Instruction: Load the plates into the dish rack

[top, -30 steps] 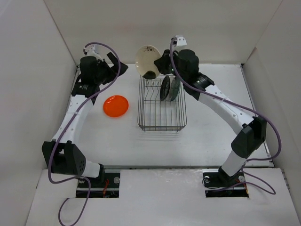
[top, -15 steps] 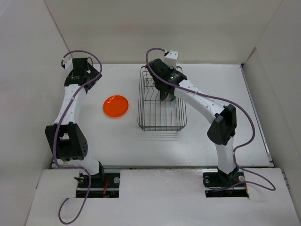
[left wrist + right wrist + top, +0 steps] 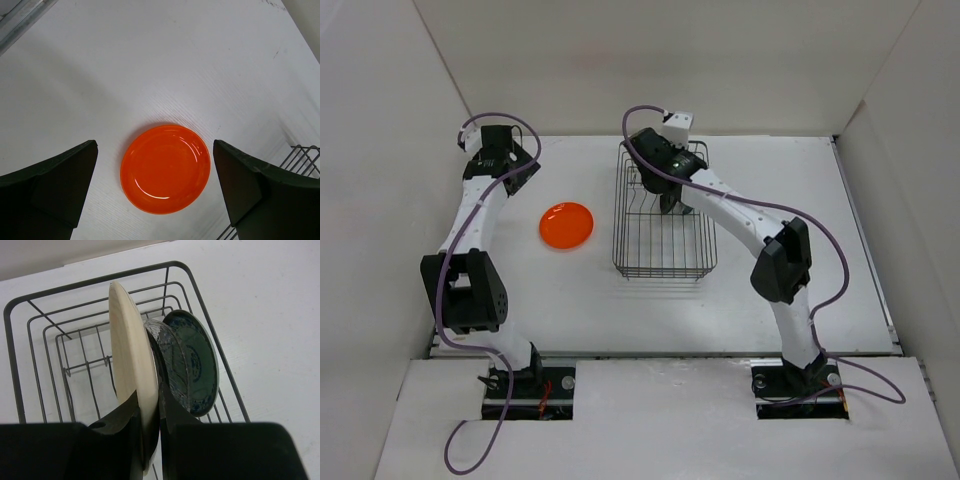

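**In the rack (image 3: pixel 663 250): the cream plate (image 3: pixel 131 365) is going in**

At the far end of the rack, the right claw (image 3: pixel 152 412) pinches the rim of the cream plate. The plate stands on its edge. Right beside it stand a dark plate (image 3: pixel 169 357) and a blue-green plate (image 3: pixel 197 357), also on edge. I cannot tell if the cream plate sits down between the prongs, because the claw hides its bottom.

This looks like the step of putting the cream plate in. Next, I think the claw should make sure the plate rests low in the rack. Then it should open a little and lift straight up. A sideways bump could knock the plates next to it.

The orange plate (image 3: pixel 165 168) lies flat on the table (image 3: pixel 770 260), to the left of the rack and a bit apart from it. The left claw (image 3: pixel 155 145) hangs beyond it and to its left, wide open and holding nothing. That plate looks like the last one to load. It lies flat, so the claw will need to get a finger under its rim.
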{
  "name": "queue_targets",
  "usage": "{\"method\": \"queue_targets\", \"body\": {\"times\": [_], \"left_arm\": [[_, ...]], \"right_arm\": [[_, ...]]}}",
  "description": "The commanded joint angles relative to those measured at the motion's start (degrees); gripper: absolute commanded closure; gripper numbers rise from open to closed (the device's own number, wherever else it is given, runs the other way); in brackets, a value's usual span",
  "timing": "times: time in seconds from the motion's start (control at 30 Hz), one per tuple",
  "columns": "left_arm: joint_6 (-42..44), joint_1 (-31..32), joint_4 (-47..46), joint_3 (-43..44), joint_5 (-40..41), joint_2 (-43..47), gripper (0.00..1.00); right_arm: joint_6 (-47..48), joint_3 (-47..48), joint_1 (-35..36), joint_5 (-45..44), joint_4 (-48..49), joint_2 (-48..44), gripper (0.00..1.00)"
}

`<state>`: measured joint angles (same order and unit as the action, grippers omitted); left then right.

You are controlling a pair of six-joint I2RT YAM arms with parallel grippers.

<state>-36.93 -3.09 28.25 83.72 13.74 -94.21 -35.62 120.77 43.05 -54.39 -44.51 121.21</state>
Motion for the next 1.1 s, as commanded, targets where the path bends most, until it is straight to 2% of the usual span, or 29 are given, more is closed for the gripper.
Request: {"method": "queue_targets", "body": {"times": [0.0,0.4,0.6,0.7,0.73,0.77,0.87,0.93,0.97,1.03,1.07], "left_arm": [[-0.3,-0.3,0.4,2.0,0.4,-0.2,0.0],[-0.3,-0.3,-0.1,2.0,-0.1,-0.2,0.0],[-0.3,-0.3,-0.7,0.9,-1.3,-1.2,0.0],[-0.9,-0.3,-0.7,0.3,-1.3,-1.8,0.0],[-1.0,-0.3,-0.7,0.3,-1.3,-1.8,0.0],[-1.0,-0.3,-0.7,0.3,-1.3,-1.8,0.0],[-1.6,-0.3,-0.7,-0.3,-1.8,-1.8,0.0],[-2.1,-0.3,-0.7,-2.1,-2.3,-1.8,0.0],[-2.1,-0.3,-0.7,-2.6,-2.9,-1.8,0.0],[-3.4,-0.3,-0.7,-4.0,-4.7,-0.4,0.0],[-3.4,-0.3,-0.7,-6.2,-5.3,0.4,0.0]], "right_arm": [[1.5,4.7,0.1,-2.2,2.0,1.7,1.0],[4.6,5.3,0.1,-2.7,2.7,5.3,1.0],[8.7,1.6,0.1,2.3,7.3,4.7,0.99],[9.5,0.9,0.1,4.5,8.5,4.7,0.9],[10.1,0.9,0.1,4.5,8.5,4.7,0.78],[10.8,0.3,0.1,5.1,9.1,4.7,0.73],[11.4,0.3,0.1,5.1,9.6,4.2,0.7],[12.6,0.3,0.1,5.6,10.2,3.6,0.58],[13.5,0.3,0.1,5.6,10.8,3.6,0.49],[14.1,0.3,0.1,5.6,10.8,2.5,0.41],[14.1,0.3,0.1,5.6,10.8,1.8,0.31]]}}
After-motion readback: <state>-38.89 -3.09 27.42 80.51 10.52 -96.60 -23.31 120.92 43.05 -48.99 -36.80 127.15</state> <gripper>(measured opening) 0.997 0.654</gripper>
